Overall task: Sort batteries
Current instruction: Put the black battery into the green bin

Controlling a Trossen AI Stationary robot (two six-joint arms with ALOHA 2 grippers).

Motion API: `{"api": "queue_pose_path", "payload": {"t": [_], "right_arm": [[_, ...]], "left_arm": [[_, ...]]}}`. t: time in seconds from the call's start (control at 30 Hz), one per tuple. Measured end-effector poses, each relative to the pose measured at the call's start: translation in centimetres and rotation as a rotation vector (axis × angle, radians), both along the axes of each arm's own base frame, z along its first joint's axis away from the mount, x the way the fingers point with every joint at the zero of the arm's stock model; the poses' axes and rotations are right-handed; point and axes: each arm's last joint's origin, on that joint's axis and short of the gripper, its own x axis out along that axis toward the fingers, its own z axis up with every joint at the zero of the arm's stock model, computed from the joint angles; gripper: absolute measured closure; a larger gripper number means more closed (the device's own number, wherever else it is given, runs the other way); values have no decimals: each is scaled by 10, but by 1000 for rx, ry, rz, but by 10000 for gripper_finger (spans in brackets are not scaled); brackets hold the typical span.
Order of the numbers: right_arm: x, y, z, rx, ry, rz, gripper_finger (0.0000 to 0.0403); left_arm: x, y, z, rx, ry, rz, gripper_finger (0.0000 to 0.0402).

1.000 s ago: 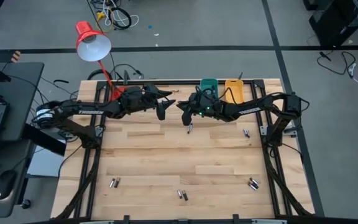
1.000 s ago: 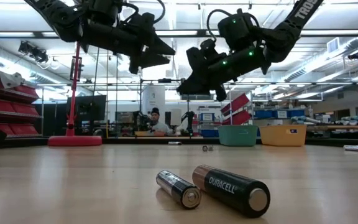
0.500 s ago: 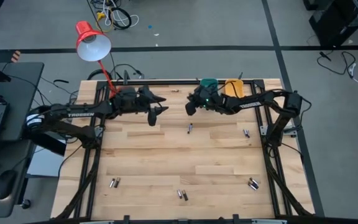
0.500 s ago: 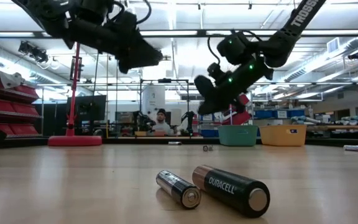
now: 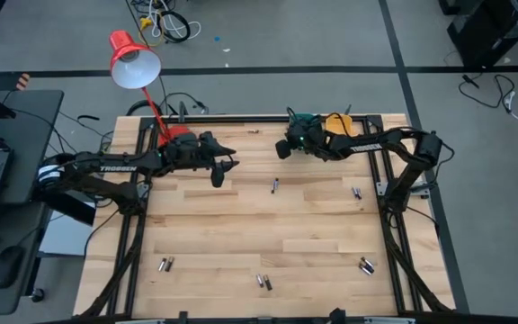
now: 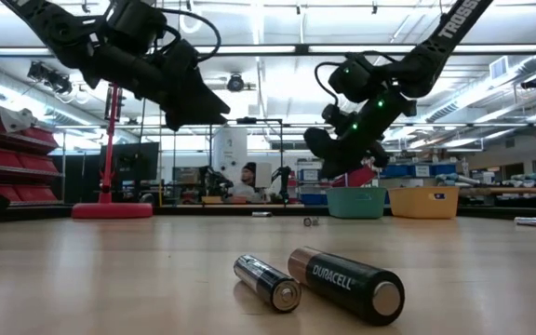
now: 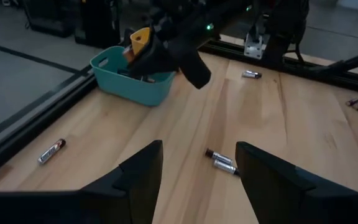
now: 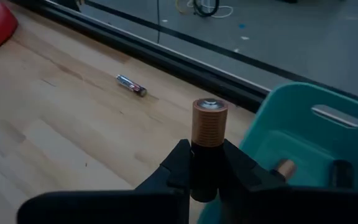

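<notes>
My right gripper [image 5: 288,147] hangs above the far part of the table beside the teal bin [image 8: 303,140] and is shut on a battery with a coppery top [image 8: 209,121]. Two more cells [image 8: 284,168] lie in that bin. My left gripper [image 7: 199,152] is open, in the air over the far left part of the table [image 5: 218,171]. A pair of batteries [image 7: 222,162] lies on the wood ahead of it, also seen from above as a pair [image 5: 274,186]. Other batteries lie scattered, some in pairs. My right gripper pinches the battery by its dark lower body [image 8: 207,152] between the two fingers [image 8: 179,167]. The cell stands along the fingers, its coppery end sticking out past their tips. It is lifted clear of the table, next to the teal bin's rim.
A yellow bin [image 5: 335,122] stands right of the teal one at the far edge. A red lamp's base [image 6: 112,210] sits at the far left corner. One battery [image 8: 131,85] lies near the far rail. Two cells [image 6: 347,284] lie close to the low camera.
My right gripper has come down and moved toward the far edge to the teal bin, carrying the battery. My left gripper has drawn back toward the table's left.
</notes>
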Motion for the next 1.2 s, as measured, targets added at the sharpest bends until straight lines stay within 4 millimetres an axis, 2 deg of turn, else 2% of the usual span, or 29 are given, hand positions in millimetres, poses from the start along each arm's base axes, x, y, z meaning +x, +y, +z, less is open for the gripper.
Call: {"api": "queue_pose_path", "payload": {"t": [0.27,0.7,0.93,1.07,1.2], "right_arm": [[-17,-4,2,75,51,-108,340],[-19,-2,1,72,103,-82,244],[-17,26,35,-17,138,184,208],[-27,48,56,-29,148,252,204],[-39,70,69,25,177,336,205]], "left_arm": [[-1,0,-2,30,-15,-5,183],[-1,0,0,91,-28,1,183],[-2,0,-4,55,6,6,183],[-1,-2,-5,55,23,0,183],[0,-6,-5,103,39,19,184]]}}
